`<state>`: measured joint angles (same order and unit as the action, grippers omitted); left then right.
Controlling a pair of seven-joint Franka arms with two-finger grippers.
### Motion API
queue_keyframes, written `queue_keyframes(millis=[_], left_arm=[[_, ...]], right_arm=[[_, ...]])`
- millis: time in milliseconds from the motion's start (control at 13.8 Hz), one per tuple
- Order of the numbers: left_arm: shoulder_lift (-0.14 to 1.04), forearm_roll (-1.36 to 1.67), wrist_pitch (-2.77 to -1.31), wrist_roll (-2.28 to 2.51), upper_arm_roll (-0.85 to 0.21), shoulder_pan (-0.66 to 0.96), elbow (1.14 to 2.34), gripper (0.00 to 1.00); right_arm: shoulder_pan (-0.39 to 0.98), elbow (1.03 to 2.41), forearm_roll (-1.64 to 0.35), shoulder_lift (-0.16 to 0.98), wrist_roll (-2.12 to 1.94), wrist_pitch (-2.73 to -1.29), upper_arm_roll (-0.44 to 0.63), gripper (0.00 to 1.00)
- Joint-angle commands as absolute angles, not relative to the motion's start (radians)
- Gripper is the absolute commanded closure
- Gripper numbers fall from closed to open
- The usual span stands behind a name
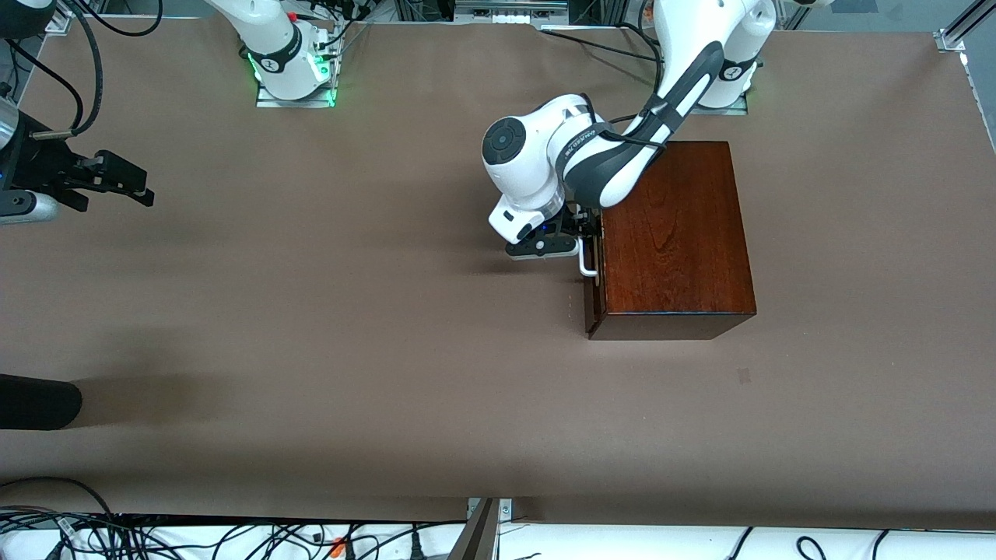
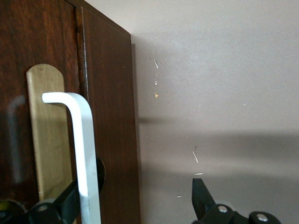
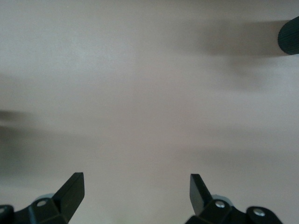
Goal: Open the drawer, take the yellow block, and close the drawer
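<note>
The dark mahogany box stands on the table near the left arm's base. Its drawer looks shut, front turned toward the right arm's end. The white U-shaped handle sits on a pale wood plate. My left gripper is open at the drawer front, with the handle's bar just inside one finger and the other finger well apart from it. My right gripper waits open over bare table at the right arm's end. The yellow block is hidden.
A black rounded object pokes in over the table at the right arm's end, nearer the front camera. Cables run along the table edge closest to the front camera. Brown tabletop spreads in front of the drawer.
</note>
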<state>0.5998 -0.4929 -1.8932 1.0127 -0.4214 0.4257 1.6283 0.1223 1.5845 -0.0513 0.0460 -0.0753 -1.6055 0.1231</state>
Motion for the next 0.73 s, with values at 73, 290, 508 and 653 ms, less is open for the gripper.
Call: queue_keyframes(millis=[73, 290, 508, 653], left_arm=[[0.609, -0.525, -1.898, 1.032, -0.426, 0.44, 1.606, 0.0], [0.615, -0.518, -1.896, 1.041, -0.426, 0.454, 1.591, 0.0], [0.62, -0.511, -1.898, 1.052, -0.428, 0.454, 1.586, 0.0], [0.632, -0.506, -1.898, 1.052, -0.43, 0.468, 1.557, 0.0]], right_arm=[[0.112, 1.572, -0.057, 0.046, -0.074, -1.601, 0.118, 0.0], [0.112, 1.572, -0.057, 0.048, -0.074, -1.601, 0.121, 0.0], [0.11, 1.572, -0.057, 0.048, -0.074, -1.601, 0.124, 0.0], [0.11, 1.572, -0.057, 0.048, -0.074, -1.603, 0.124, 0.0]])
